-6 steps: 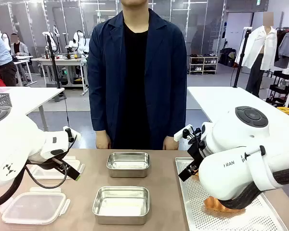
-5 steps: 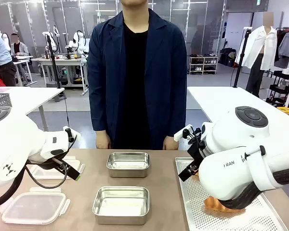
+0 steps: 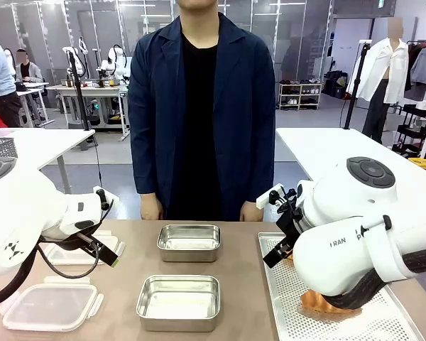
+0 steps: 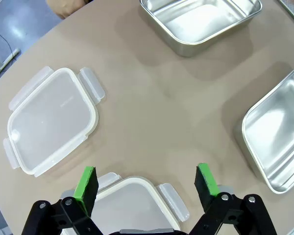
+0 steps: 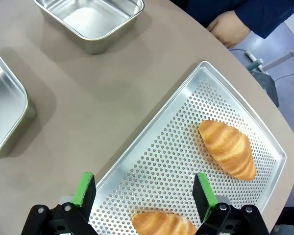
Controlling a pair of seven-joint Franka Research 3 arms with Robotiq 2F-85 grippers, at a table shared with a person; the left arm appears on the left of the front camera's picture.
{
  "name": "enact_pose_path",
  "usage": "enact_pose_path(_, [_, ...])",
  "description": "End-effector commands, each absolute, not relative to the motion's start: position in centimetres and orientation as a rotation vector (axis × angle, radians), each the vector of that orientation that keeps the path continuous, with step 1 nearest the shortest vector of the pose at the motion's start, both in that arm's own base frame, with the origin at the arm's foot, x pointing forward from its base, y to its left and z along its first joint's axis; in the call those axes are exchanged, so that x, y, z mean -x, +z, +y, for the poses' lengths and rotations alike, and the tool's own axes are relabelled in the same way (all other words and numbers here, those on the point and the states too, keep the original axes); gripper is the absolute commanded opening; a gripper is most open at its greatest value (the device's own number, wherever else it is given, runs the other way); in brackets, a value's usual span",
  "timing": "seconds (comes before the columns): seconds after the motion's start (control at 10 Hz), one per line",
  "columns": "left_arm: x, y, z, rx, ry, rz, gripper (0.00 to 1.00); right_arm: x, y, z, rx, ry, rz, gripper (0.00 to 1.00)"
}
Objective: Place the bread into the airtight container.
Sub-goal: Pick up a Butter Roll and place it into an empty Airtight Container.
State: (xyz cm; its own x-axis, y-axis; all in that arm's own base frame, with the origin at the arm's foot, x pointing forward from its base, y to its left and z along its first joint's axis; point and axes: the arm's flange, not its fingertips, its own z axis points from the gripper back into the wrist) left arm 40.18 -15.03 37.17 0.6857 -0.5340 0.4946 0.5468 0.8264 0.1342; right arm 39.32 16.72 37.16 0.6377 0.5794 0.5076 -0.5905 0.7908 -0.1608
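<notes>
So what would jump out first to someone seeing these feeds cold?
Two golden-brown croissants on the perforated metal tray at the robot's right, with the right gripper hovering jaws open over the nearer one. Mid-table sit two empty rectangular steel containers, two translucent white plastic lids lie to the left, and a person in a dark blue jacket stands at the far edge.
</notes>
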Motion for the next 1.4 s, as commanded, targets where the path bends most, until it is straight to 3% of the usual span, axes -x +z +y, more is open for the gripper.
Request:
enact_pose_path(0.0, [-40.19, 37.18, -15.01, 0.025, -0.604, -0.546, 1.0, -39.33, 37.16, 16.7, -0.023, 0.664, -0.572, 1.0])
enact_pose_path(1.3, [-40.19, 37.18, -15.01, 0.025, -0.604, -0.546, 1.0, -39.33, 37.16, 16.7, -0.023, 0.664, -0.572, 1.0])
